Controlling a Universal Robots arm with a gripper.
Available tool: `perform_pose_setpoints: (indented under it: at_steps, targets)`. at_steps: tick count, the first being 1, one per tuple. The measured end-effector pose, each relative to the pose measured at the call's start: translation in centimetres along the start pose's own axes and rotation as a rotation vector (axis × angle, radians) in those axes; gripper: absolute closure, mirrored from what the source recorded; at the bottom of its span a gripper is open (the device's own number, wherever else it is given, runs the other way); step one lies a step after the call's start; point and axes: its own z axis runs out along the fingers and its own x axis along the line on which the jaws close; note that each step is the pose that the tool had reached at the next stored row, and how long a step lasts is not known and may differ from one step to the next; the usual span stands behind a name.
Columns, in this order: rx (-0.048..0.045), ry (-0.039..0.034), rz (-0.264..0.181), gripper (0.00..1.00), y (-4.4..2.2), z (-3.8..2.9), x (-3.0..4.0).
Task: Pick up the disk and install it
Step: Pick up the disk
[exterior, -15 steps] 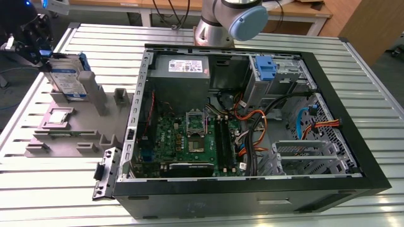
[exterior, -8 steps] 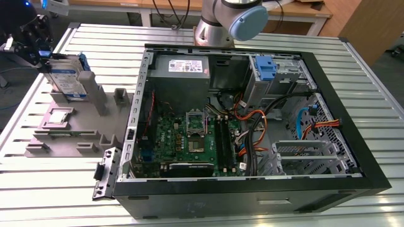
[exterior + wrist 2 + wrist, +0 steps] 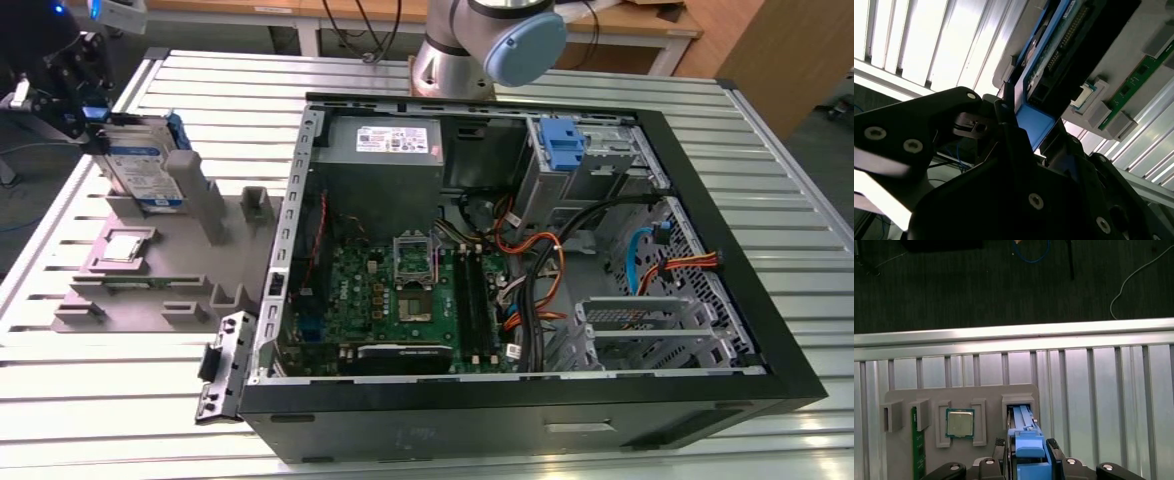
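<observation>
The disk (image 3: pixel 144 168), a silver drive with a white-and-blue label and blue rails, stands on edge in a slot of the grey fixture (image 3: pixel 174 285) at the exterior view's left. My gripper (image 3: pixel 70 98) sits at the disk's upper end. In the first wrist view my gripper (image 3: pixel 1026 447) has a dark finger (image 3: pixel 999 446) pressed against each side of the disk's blue bracket (image 3: pixel 1029 440). The second wrist view shows the blue rail (image 3: pixel 1035 122) held between the fingers, with the drive's underside (image 3: pixel 1054 55) reaching down to the fixture.
The open computer case (image 3: pixel 787 380) lies on the slatted metal table (image 3: pixel 107 400), with a grey cage and blue latch (image 3: pixel 561 150) at its far side. A square processor chip (image 3: pixel 959 423) and a green memory stick (image 3: pixel 916 450) sit in the fixture beside the disk.
</observation>
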Motion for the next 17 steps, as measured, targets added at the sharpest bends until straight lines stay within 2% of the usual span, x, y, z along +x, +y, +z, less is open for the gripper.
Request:
perform_pose_setpoints:
  at_steps: [12,13,17]
  targets:
    - [-0.0001,0.0001,0.0,0.56,-0.01,0.01,0.0]
    - [0.0,0.0,0.0,0.63,-0.01,0.01,0.0]
    - [-0.0001,0.0,0.0,0.63,-0.01,0.01,0.0]
